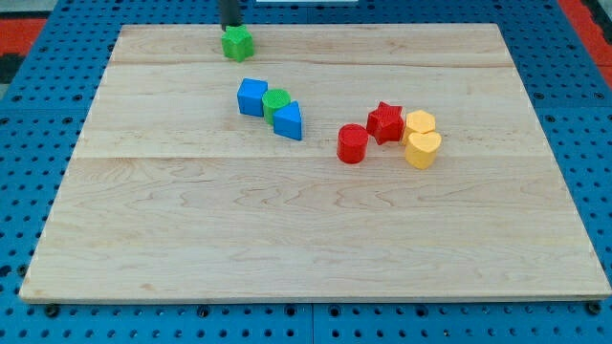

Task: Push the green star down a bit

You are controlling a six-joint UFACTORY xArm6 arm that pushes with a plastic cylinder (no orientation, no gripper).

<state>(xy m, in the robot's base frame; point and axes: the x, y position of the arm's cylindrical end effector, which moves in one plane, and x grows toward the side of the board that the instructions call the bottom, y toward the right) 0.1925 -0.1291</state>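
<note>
1. Green star [237, 43] sits near the top edge of the bench [306, 239], left of centre, well apart from every other block.
2. My tip [232, 27] is right at the star's upper side, touching it or just about; contact itself is too fine to make out. The rod enters from the view's top.
3. End effector state: a plain rod, nothing to spread or press together, and it is pinching nothing. It can only shove.
4. Handling, as a judgement: the star looks like a small, rigid, light block that should slide readily on the smooth wood. Lobed outline means an off-centre push would likely spin it, not move it straight.
5. Where to bear on it: the middle of its upper side, so the push runs straight toward the view's bottom. The tip looks close to that spot now.
6. Risk: the blue block [252, 96] lies below, slightly right. A short push should stop well clear.
7. Count, green: two, the star and a round green block [276, 100].
8. Blue: two, the blocky one and a blue wedge [289, 121], flanking the round green one and touching it.
9. Red: two, a red cylinder [352, 143] and a red star [386, 121].
10. Yellow: two, a round-topped yellow block [420, 122] and a yellow heart [423, 149].
11. Eight blocks total.
</note>
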